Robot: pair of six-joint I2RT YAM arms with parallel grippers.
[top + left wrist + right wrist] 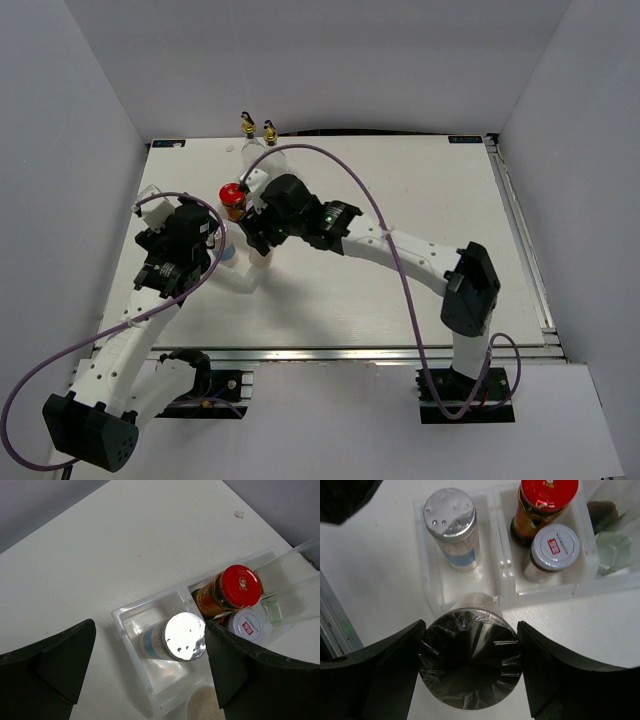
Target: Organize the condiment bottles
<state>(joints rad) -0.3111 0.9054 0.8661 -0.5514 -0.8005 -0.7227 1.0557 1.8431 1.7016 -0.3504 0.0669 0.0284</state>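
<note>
A white stepped tray point(504, 566) holds a silver-topped white shaker point(451, 520), the red-capped jar point(546, 495) and the small silver-lidded jar point(553, 547). My right gripper point(471, 627) is shut on the second shaker point(470, 666), whose top is covered in crinkled tape, at the tray's near edge. My left gripper point(150, 630) is open above the shaker in the tray point(184, 636), its fingers still short of it. The red-capped jar point(241, 585) and the small jar point(251, 625) stand beside it. Two tall glass bottles with gold pourers point(258, 128) stand at the back.
Both arms crowd together over the tray at the table's left middle, with the left gripper point(184, 228) close beside the right gripper point(260, 240). A purple cable loops over the right arm. White walls enclose the table on three sides.
</note>
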